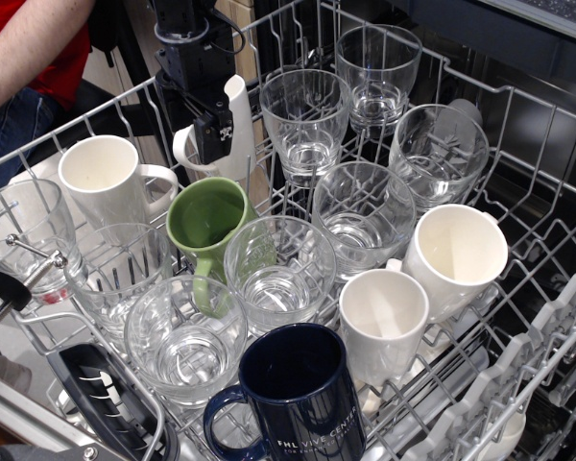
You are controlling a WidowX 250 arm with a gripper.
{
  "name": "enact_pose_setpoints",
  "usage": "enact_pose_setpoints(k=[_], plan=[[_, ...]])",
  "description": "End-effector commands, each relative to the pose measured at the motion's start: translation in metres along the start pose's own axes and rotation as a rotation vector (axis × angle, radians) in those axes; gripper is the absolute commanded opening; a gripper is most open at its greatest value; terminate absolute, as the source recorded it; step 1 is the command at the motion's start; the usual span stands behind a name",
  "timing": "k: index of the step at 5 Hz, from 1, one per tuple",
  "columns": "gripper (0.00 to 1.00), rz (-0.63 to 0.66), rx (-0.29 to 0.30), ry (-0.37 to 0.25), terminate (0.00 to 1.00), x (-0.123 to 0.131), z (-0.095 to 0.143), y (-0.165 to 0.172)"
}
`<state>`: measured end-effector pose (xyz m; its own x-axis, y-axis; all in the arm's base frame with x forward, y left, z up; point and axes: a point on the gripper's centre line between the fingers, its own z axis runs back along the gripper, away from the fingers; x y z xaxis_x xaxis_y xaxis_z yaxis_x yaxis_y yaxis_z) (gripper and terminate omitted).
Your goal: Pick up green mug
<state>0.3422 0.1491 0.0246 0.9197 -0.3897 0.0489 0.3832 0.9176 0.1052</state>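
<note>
The green mug [207, 219] stands in the dishwasher rack, left of centre, tilted with its opening up and its loop handle pointing to the front. It sits between a white mug [106, 178] on its left and a clear glass [278, 269] on its right. My black gripper [202, 134] hangs over the rack's back left, just behind and above the green mug, in front of a tall white mug [232, 125]. Its jaws look open and hold nothing. One finger [214, 133] shows clearly; the other is partly hidden.
The wire rack [518, 96] is packed with several clear glasses, two white mugs at the right [456, 254] and a dark navy mug with white lettering [298, 394] at the front. A person in a red shirt [29, 38] sits at the upper left.
</note>
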Motion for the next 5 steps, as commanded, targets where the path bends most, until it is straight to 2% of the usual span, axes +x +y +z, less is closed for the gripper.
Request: enact_pose_setpoints(k=[1, 2, 3, 4, 5], plan=[[1.00, -0.039, 0.090, -0.039, 0.00, 0.002, -0.012, 0.030], [1.00, -0.078, 0.092, -0.029, 0.00, -0.005, -0.037, 0.037], [1.00, -0.069, 0.080, 0.006, 0.00, -0.008, -0.057, 0.038], [1.00, -0.039, 0.090, 0.013, 0.00, -0.006, -0.068, 0.037], [1.00, -0.018, 0.070, -0.014, 0.00, -0.008, -0.076, 0.033]])
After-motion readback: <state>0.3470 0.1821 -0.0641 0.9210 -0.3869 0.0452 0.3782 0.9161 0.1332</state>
